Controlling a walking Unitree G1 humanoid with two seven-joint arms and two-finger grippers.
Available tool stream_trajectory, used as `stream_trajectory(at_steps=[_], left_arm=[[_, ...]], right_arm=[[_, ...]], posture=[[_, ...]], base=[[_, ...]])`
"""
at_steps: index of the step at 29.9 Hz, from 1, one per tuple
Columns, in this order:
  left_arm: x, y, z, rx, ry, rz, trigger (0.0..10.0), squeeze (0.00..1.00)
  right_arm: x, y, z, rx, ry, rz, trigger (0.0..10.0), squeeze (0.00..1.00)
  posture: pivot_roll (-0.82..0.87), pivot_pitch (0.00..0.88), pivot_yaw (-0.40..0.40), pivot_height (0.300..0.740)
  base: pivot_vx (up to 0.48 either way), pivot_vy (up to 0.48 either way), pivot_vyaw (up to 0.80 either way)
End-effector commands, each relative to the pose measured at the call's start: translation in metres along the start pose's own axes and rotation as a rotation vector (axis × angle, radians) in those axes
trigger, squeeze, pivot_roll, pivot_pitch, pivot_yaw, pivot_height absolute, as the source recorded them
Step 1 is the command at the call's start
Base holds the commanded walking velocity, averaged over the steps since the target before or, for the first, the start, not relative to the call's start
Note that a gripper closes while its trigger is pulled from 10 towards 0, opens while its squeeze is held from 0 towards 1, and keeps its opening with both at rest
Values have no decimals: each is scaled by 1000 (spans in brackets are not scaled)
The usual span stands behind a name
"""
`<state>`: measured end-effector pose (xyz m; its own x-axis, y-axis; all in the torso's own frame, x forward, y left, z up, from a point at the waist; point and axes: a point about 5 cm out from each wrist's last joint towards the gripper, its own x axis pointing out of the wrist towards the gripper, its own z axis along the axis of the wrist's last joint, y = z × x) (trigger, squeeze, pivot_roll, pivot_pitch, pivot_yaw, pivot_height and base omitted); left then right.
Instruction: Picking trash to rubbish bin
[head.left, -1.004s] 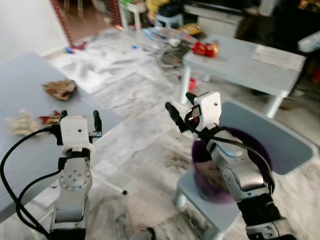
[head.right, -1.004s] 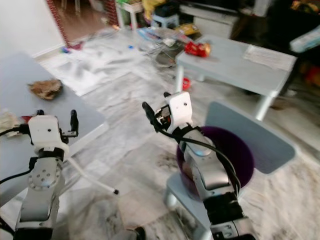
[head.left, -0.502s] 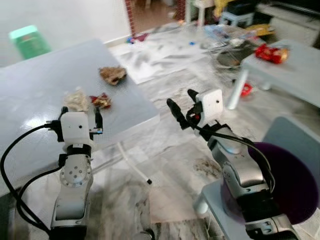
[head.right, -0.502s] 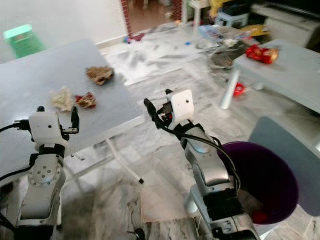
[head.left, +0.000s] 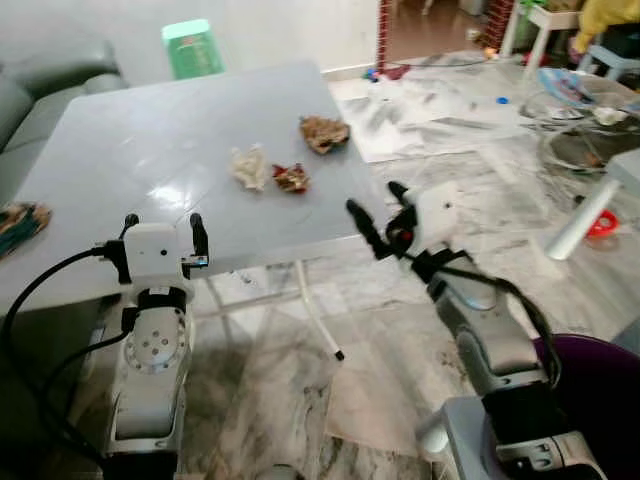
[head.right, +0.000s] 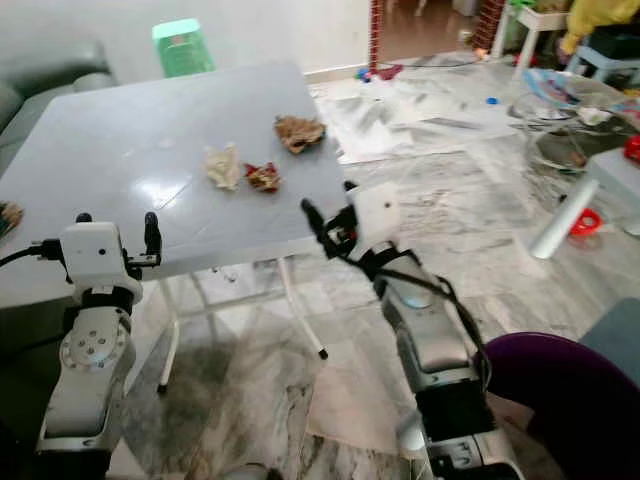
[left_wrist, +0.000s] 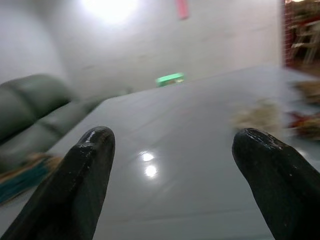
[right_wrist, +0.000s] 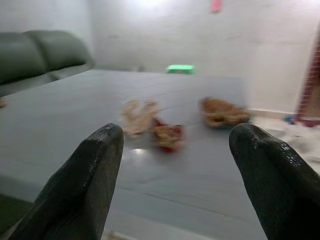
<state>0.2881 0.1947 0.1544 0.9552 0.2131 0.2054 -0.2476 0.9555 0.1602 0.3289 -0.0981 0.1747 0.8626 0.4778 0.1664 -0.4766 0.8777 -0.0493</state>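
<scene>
Trash: three scraps were seen upper centre on the table.
Right gripper: spread wide, empty; should be centred over one scrap.
Left gripper: spread, empty.

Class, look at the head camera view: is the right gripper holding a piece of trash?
No. The right gripper is open and holds nothing, short of the table where the trash lies.

View swung left, grey table with 3 trash scraps now ahead, purple bin at right edge.
</scene>
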Motion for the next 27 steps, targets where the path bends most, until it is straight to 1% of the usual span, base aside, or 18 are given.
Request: stream_trajectory(at_steps=[1, 9, 14, 21, 22, 25, 27], left_arm=[[1, 4, 0, -6, 7, 19, 10000, 0], [4, 1, 0, -34, 14, 21, 10000, 0], [5, 1, -1, -31, 22, 19, 10000, 0], [4, 0, -2, -35, 30, 16, 10000, 0], [5, 0, -2, -36, 31, 12, 10000, 0], [5, -2, -2, -42, 32, 5, 10000, 0], [6, -6, -1, -64, 41, -28, 10000, 0]], right_arm=[[5, 8, 8, -1, -26, 32, 10000, 0], [4, 4, 13, 16, -44, 21, 10000, 0], [3, 5, 14, 18, -49, 19, 10000, 0], [3, 5, 17, 10, -65, 13, 10000, 0], [3, 4, 19, -12, -79, -7, 10000, 0], [3, 2, 21, -27, -90, -31, 10000, 0], [2, -3, 22, -39, -101, -78, 10000, 0]], posture=[[-19, 57, 31, 740], [-30, 59, 28, 740], [-32, 62, 26, 740], [-31, 60, 28, 740], [-29, 61, 28, 740], [-28, 62, 28, 740], [-22, 59, 31, 740]], base=[[0, 0, 800], [0, 38, 0], [0, 0, 0], [0, 480, 0], [0, 480, 0], [0, 480, 0], [0, 480, 0]])
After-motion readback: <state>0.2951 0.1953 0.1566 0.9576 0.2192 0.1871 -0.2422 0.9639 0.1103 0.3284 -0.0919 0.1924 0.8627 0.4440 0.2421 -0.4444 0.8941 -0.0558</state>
